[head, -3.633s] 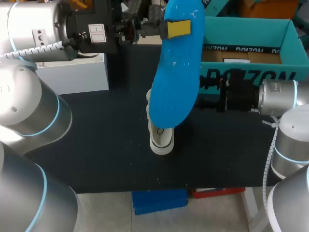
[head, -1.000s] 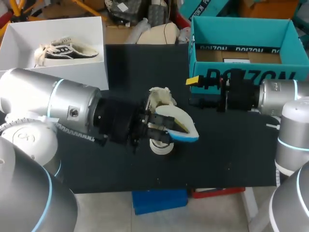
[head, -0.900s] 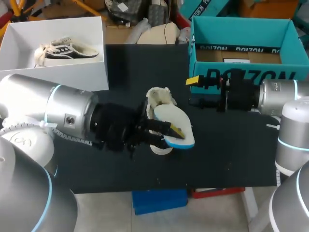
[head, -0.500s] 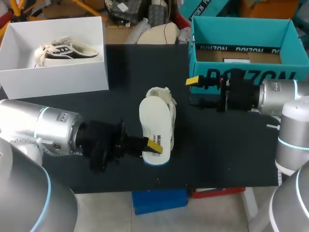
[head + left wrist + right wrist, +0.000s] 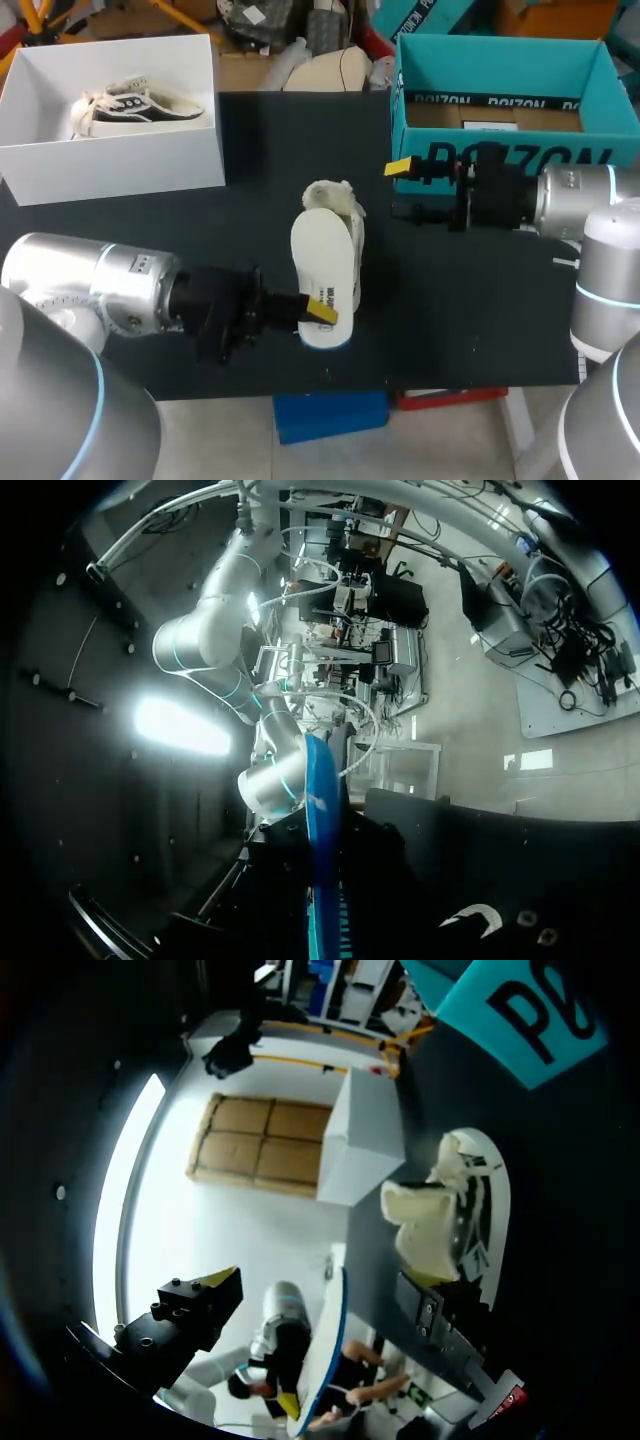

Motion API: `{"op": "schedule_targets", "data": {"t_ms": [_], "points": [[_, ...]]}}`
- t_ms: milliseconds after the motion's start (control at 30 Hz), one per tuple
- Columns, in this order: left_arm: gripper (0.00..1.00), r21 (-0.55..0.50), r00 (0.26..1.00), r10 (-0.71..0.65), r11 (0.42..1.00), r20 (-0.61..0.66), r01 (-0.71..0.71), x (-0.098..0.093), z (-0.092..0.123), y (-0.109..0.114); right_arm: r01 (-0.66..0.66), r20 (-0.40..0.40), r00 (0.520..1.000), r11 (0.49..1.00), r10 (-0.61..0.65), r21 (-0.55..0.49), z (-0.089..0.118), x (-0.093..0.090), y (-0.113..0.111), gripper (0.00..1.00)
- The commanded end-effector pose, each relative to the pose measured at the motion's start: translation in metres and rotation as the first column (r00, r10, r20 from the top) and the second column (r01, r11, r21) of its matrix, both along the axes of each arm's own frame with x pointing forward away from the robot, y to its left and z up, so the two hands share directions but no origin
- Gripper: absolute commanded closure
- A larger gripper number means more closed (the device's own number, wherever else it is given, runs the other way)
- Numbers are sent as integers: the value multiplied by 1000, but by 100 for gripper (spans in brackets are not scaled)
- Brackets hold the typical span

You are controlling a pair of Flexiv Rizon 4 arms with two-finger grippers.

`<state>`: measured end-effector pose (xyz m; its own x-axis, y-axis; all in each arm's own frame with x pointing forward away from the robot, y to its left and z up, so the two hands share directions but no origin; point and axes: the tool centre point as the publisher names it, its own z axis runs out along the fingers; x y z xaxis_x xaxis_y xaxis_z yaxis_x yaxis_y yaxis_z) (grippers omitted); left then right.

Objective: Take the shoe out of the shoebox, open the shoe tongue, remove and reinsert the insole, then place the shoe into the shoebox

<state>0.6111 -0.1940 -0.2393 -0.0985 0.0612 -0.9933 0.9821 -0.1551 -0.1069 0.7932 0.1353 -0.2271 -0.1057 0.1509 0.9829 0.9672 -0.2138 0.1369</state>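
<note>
A white insole [image 5: 323,270] with a blue underside is held in the air above the pale shoe [image 5: 332,193], which stands on the black mat. My left gripper [image 5: 320,311] comes in from the lower left and is shut on the insole's near end. In the left wrist view the insole [image 5: 322,850] shows edge-on, running out from the gripper. My right gripper [image 5: 402,190] hovers open beside the shoe, in front of the teal shoebox [image 5: 500,40], holding nothing. From the right wrist I see the shoe [image 5: 470,1205] and the insole [image 5: 322,1355] ahead.
A white box [image 5: 110,160] at the back left holds another sneaker [image 5: 135,105]. The teal shoebox stands at the back right with its top open. A blue block [image 5: 330,415] sits below the mat's front edge. Bare mat [image 5: 470,320] lies right of the shoe.
The insole was held nearly upright above the shoe, blue underside showing; now it is held lower, white side up. My left arm has come down. The right arm has stayed put.
</note>
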Motion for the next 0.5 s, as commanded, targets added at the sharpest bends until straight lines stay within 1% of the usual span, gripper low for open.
{"op": "schedule_targets", "data": {"t_ms": [33, 67, 100, 133, 167, 233, 267, 300, 367, 400, 500], "points": [[100, 2, 1000, 2, 1000, 3, -2, 0, 0, -1, 3, 0, 1000, 1000, -3, 0, -1, 0, 1, 0], [100, -5, 999, 9, 1000, 46, -9, -5, 3, -3, 3, 0, 1000, 1000, -3, 0, -1, 0, 1, 0], [100, -48, 991, 13, 999, 131, -7, -14, 8, -7, 3, 0, 1000, 1000, -3, 0, -1, 0, 1, 0], [100, -58, 983, 13, 998, 181, -3, -17, 9, -9, 3, 0, 1000, 1000, -3, 0, -1, 0, 1, 0], [100, -58, 980, 17, 998, 201, -6, -18, 9, -10, 3, 0, 1000, 1000, -3, 0, -1, 0, 1, 0], [100, -112, 970, 24, 994, 243, 3, -24, 8, -13, 3, 0, 1000, 1000, -3, 0, -1, 0, 1, 0], [100, -103, 962, 26, 995, 273, 2, -25, 5, -14, 3, 0, 1000, 1000, -3, 0, -1, 0, 1, 0], [100, -152, 960, 12, 988, 281, 32, -25, 3, -16, 3, 0, 1000, 1000, -3, 0, -1, 0, 1, 0], [100, -142, 951, 10, 989, 309, 36, -24, -2, -18, 3, 0, 1000, 1000, -3, 0, -1, 0, 1, 0], [100, -160, 951, 6, 986, 310, 46, -24, -3, -19, 3, 0, 1000, 1000, -3, 0, -1, 0, 1, 0], [100, -170, 953, 11, 985, 303, 42, -16, -12, -20, 3, 0, 1000, 1000, -3, 0, -1, 0, 1, 0]]}}
